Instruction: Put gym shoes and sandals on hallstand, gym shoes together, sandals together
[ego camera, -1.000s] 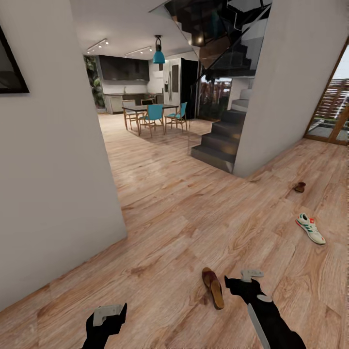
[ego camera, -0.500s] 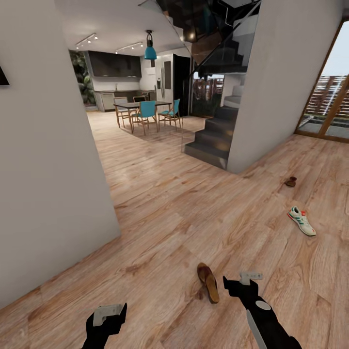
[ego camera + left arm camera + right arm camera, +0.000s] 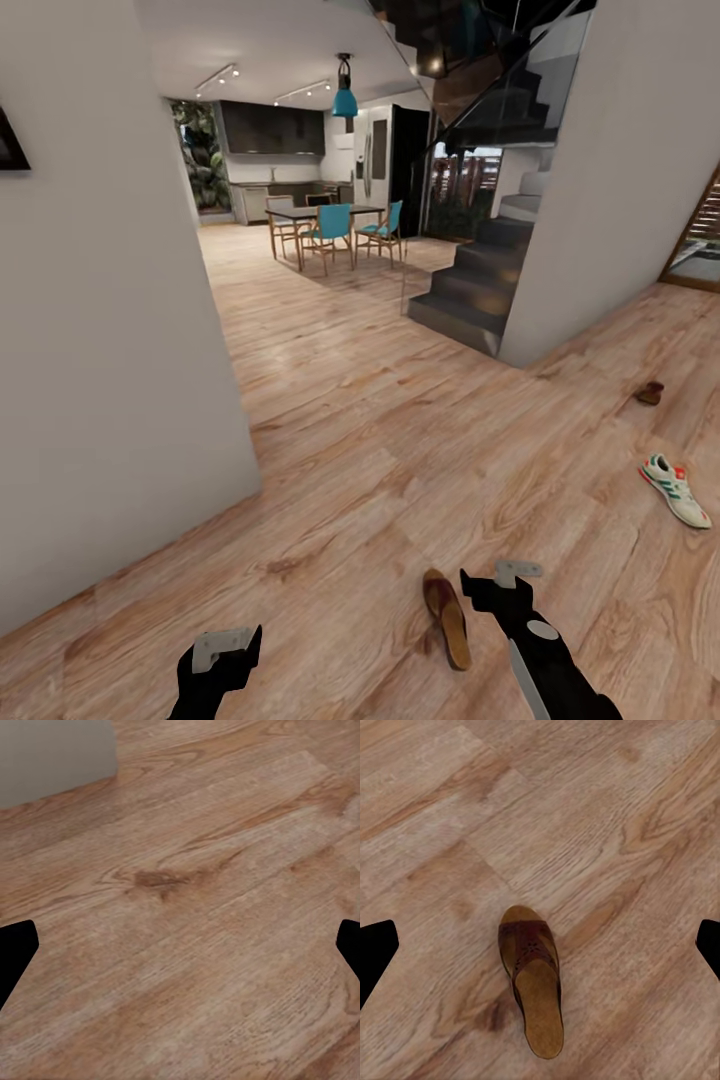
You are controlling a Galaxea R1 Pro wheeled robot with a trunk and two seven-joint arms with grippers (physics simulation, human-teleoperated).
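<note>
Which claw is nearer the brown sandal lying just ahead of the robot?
Right. The right claw hangs just beside the near sandal, toward the robot's right. The left claw is well off to the sandal's left over bare floor.

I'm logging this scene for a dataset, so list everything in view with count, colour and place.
Sandal: one, brown, on the floor beside the right end effector.
Second sandal: one, brown, far right near the wall.
Gym shoe: one, white with green stripes, right on the floor.
Corridor floor: light brown planks.
Stairs: dark grey, centre right.
Dining table: one, dark top, in the far room.
Chairs: teal, around the table.
Pendant lamp: one, teal, above it.
Left end effector: open, empty.
Right end effector: open, empty.
</note>
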